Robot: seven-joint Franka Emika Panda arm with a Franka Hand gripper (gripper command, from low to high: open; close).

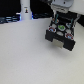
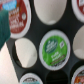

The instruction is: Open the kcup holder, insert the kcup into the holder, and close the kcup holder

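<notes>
White bench (image 1: 30,55) fills most of the exterior view, pale and bare across its near part; dark clutter and a small white upright object (image 1: 25,11), too blurred to identify, sit along the far edge. Kcup holder (image 1: 62,34), a black box, stands toward the bench's far edge on the exterior view's right, its drawer tray (image 1: 64,40) pulled out toward the near side, round pod slots visible. White robot arm (image 1: 64,6) hangs directly above the holder, with the gripper (image 1: 61,19) low over the tray; fingers are not resolvable at this size, so whether the pincer is released or clenched I cannot tell from this view. Kcup (image 1: 60,28), green-lidded, shows as a small green spot in the tray just below the gripper. Wrist view looks straight down on the black tray (image 2: 35,27): kcup (image 2: 54,48) with bright green lid and white rim sits seated in one round slot, upright, lid facing the camera. Slot (image 2: 26,52) just beside it is vacant, white bench showing through. Another vacant slot (image 2: 50,10) lies adjacent. Pod with reddish lid (image 2: 16,19) occupies a neighbouring slot, partly behind a blurred teal shape (image 2: 4,27) at the frame's edge, possibly a fingertip, not certain. No finger touches the kcup in the wrist view.
</notes>
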